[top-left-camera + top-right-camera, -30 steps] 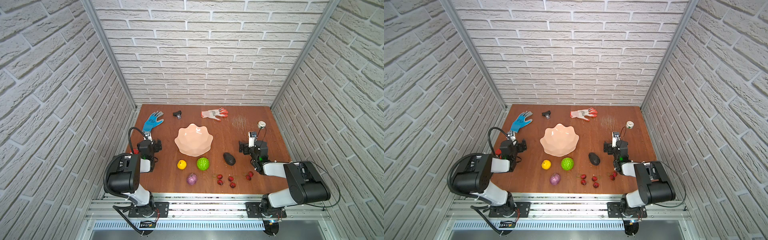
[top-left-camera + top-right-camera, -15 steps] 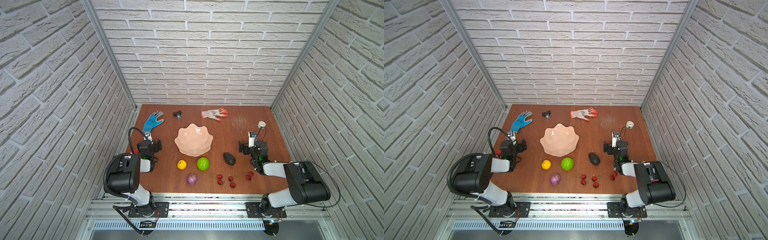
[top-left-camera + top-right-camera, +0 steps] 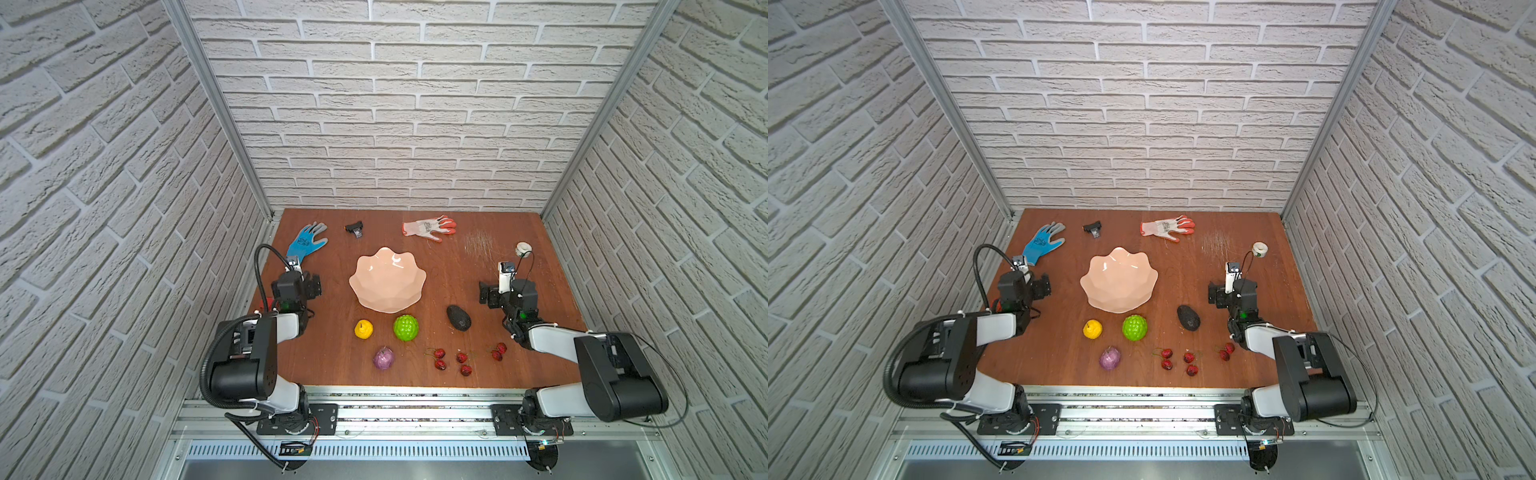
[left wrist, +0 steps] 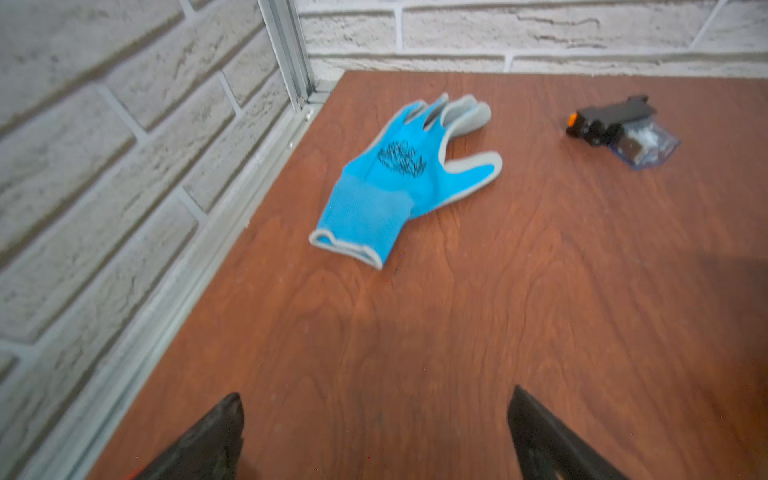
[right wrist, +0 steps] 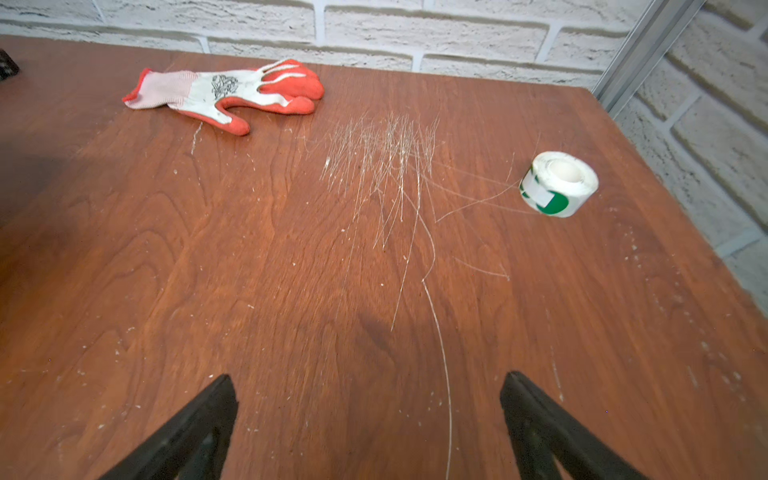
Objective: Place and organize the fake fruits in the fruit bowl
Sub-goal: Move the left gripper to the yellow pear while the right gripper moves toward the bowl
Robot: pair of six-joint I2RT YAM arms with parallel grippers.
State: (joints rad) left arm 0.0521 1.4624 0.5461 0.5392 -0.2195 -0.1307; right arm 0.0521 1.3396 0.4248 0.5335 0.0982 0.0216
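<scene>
Little is shifting since the earlier frames: both arms are just starting to move at the sides of the tabletop [image 3: 332,370]. Left end effector [image 4: 374,397] is gaping wide and empty near a blue glove [image 4: 390,183]. Yellow fruit [image 3: 363,329], purple fruit [image 3: 383,358], green ball [image 3: 406,328], avocado [image 3: 458,318] and red berries [image 3: 461,357] are lying in front of the empty fruit bowl [image 3: 386,286]. Right end effector [image 5: 368,376] is likewise standing wide, holding nothing. No pick is under way yet, and the next move is likely calling for a reach to the nearest fruit.
</scene>
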